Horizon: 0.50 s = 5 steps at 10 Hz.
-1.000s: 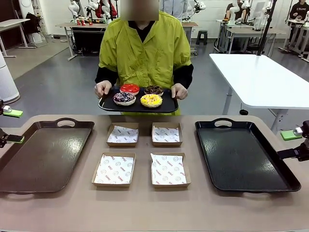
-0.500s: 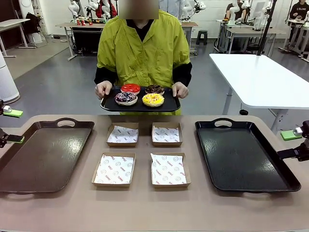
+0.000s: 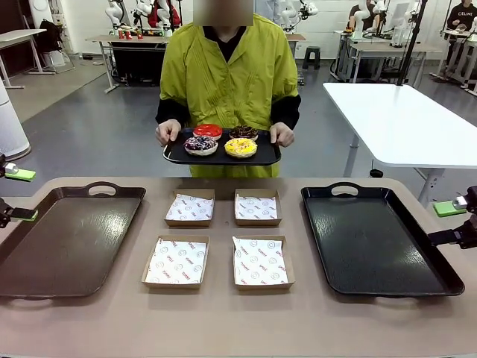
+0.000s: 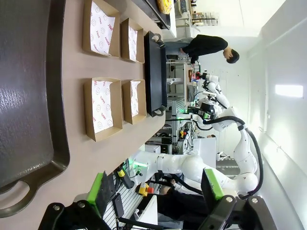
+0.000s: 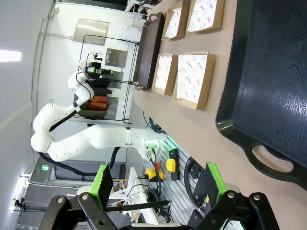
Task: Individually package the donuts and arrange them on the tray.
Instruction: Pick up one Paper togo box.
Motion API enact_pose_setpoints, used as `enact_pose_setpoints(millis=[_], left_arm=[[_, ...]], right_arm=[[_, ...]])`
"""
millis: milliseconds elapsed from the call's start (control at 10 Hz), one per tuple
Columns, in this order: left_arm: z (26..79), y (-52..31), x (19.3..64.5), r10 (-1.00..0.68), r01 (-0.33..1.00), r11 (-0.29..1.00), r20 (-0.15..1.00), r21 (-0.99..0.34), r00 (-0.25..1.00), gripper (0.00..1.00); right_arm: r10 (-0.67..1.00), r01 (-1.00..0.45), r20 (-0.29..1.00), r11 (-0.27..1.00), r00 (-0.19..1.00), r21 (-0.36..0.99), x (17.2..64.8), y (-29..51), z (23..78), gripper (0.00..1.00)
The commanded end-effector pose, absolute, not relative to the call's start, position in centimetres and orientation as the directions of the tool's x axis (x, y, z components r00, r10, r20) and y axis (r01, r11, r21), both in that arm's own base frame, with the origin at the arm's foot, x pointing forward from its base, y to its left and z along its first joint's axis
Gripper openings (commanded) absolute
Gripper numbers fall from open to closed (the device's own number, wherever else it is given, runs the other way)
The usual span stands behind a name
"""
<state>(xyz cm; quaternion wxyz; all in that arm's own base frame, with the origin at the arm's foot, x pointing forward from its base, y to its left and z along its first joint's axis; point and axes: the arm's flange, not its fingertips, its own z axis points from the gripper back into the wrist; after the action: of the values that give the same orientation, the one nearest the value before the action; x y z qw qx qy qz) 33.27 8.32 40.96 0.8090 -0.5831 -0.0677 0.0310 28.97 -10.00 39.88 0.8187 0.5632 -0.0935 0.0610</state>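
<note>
Glossy red, yellow, chocolate and purple donuts (image 3: 241, 148) on a small black tray (image 3: 175, 156), held up in a person's hands (image 3: 167, 133) beyond the table's far edge; well apart from both grippers; left gripper (image 4: 156, 188) spread, empty, at the table's left side; right gripper (image 5: 158, 184) spread, empty, at its right side

A lab hall: rows of white worktables (image 3: 395, 119) on a bare grey floor (image 3: 97, 127).

"CELINE" on a far-off person's black top (image 3: 465, 13)
</note>
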Motion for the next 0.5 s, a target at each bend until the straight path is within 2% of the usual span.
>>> enact_pose_setpoints(millis=[0, 200, 400], left_arm=[[42.9, 6.5, 33.3, 0.135, 0.043, 0.4, 0.105, -0.916, 0.985, 1.0], [46.8, 1.2, 35.7, 0.05, 0.067, 0.622, 0.125, -0.78, 0.991, 1.0], [47.9, -4.4, 37.2, -0.039, 0.087, 0.78, 0.09, -0.62, 0.995, 1.0]], right_arm=[[-0.01, -0.227, 0.244, 0.337, 0.97, 0.914, 29.3, -10.1, 39.8, 1.0], [-0.01, -0.227, 0.244, 0.337, 0.97, 0.914, 29.3, -10.1, 39.8, 1.0], [-0.01, -0.227, 0.244, 0.337, 0.97, 0.914, 29.3, -10.1, 39.8, 1.0]])
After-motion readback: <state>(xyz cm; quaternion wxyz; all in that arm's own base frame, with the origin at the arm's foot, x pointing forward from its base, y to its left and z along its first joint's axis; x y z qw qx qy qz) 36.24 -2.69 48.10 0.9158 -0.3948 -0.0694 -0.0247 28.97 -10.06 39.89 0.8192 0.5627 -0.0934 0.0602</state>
